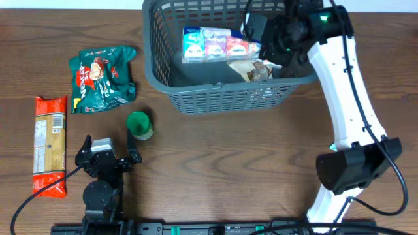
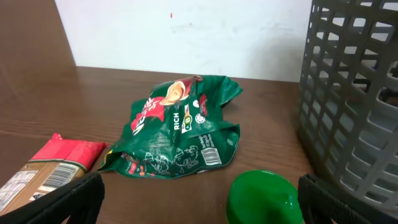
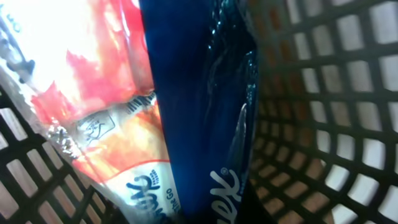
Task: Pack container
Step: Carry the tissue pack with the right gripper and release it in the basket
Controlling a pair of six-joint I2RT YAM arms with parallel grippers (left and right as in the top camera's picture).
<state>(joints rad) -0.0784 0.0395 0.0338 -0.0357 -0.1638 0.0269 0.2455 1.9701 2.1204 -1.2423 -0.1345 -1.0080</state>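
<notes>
The dark grey slotted container (image 1: 215,88) stands at the back of the table, and its wall shows in the left wrist view (image 2: 354,93). Inside it lie a row of tissue packs (image 1: 212,44) and a brown snack pack (image 1: 256,68). My right gripper (image 1: 258,36) is down inside the container at the right end of the tissue packs. In the right wrist view a blue and orange tissue pack (image 3: 199,93) fills the frame against the lattice (image 3: 323,93) and hides my fingers. My left gripper (image 1: 110,149) is open and empty near the front edge.
A green snack bag (image 1: 101,78) (image 2: 180,130) lies left of the container. A long red cracker pack (image 1: 50,145) (image 2: 50,165) lies at the far left. A small green cup (image 1: 138,124) (image 2: 264,199) stands just ahead of my left gripper (image 2: 199,205).
</notes>
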